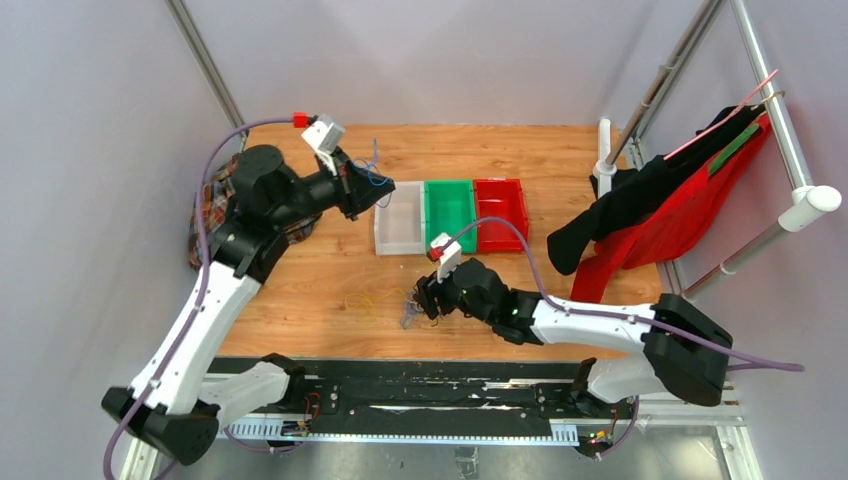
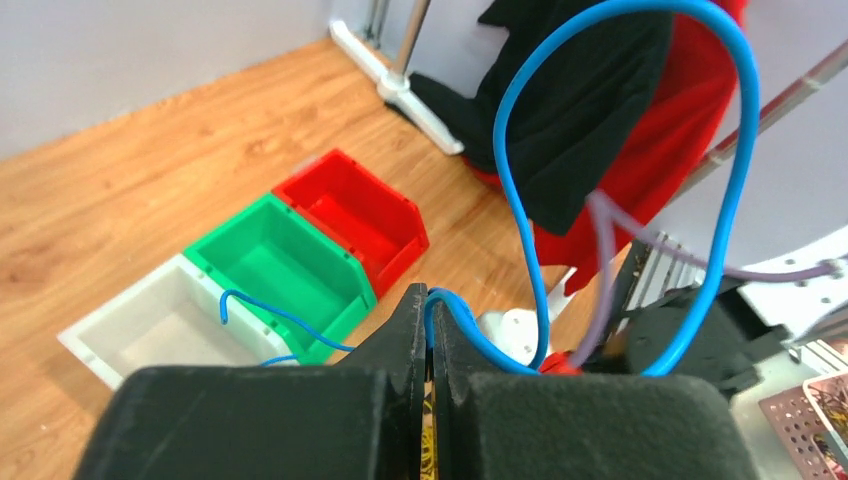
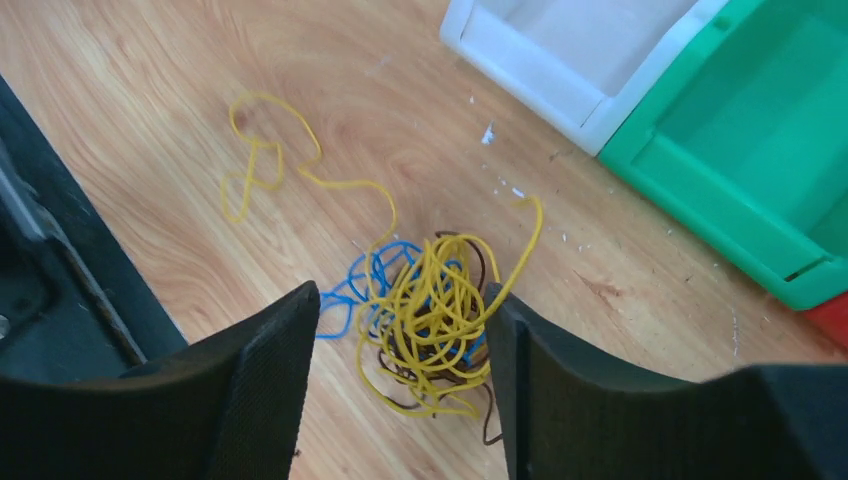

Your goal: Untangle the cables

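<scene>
A blue cable [image 2: 520, 200] rises in a tall loop from my left gripper [image 2: 430, 300], which is shut on it; its loose end [image 2: 260, 310] hangs over the bins. In the top view my left gripper [image 1: 360, 190] holds that blue cable [image 1: 375, 172] up beside the white bin. A tangle of yellow, blue and dark cables [image 3: 430, 300] lies on the wood. My right gripper [image 3: 402, 290] stands open just above it, a finger on either side. One yellow strand [image 3: 270, 160] trails away to the left. From above, my right gripper [image 1: 425, 300] sits at the near middle of the table.
A white bin [image 1: 385, 232], a green bin [image 1: 430, 215] and a red bin [image 1: 522, 215] stand in a row mid-table. Black and red clothes [image 1: 650, 210] hang on a rack at the right. A plaid cloth [image 1: 212, 195] lies under the left arm.
</scene>
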### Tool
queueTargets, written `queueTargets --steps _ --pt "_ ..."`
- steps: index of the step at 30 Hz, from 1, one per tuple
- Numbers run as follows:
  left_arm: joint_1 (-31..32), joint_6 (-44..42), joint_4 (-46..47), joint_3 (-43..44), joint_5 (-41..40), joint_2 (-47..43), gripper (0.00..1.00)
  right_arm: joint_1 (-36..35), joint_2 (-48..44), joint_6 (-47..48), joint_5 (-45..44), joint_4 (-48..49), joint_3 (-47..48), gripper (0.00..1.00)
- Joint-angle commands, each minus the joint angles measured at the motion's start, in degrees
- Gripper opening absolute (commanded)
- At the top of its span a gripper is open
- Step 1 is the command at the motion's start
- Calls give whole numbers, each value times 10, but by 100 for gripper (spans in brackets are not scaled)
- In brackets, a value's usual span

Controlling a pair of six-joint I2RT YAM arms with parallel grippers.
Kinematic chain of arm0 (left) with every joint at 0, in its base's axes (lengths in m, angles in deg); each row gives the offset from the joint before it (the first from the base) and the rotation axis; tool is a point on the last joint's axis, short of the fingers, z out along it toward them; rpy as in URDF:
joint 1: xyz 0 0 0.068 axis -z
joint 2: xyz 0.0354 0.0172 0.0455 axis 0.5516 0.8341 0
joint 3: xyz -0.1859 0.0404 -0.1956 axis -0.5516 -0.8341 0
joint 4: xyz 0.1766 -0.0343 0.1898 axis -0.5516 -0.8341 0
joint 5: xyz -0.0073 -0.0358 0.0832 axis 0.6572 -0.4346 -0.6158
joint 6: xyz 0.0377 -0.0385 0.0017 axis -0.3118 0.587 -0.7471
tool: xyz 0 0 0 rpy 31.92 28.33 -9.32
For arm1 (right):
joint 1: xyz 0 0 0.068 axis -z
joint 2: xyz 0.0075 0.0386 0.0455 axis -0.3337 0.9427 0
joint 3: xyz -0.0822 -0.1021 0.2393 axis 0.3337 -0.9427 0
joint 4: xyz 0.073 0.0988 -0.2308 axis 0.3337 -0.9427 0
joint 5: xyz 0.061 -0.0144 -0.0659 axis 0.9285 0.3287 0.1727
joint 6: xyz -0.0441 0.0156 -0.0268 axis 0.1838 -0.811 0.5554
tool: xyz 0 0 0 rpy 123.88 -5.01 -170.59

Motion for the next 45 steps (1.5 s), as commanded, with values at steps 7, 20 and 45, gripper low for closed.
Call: queueTargets --steps 7,20,45 --pt "53 -68 -57 104 1 206 1 55 -135 -18 -94 -149 64 68" --pt "103 -112 -53 220 -22 478 1 115 -161 -113 -331 -246 66 67" --pt "105 -200 -79 211 -193 506 80 135 -158 -122 -326 -269 106 66"
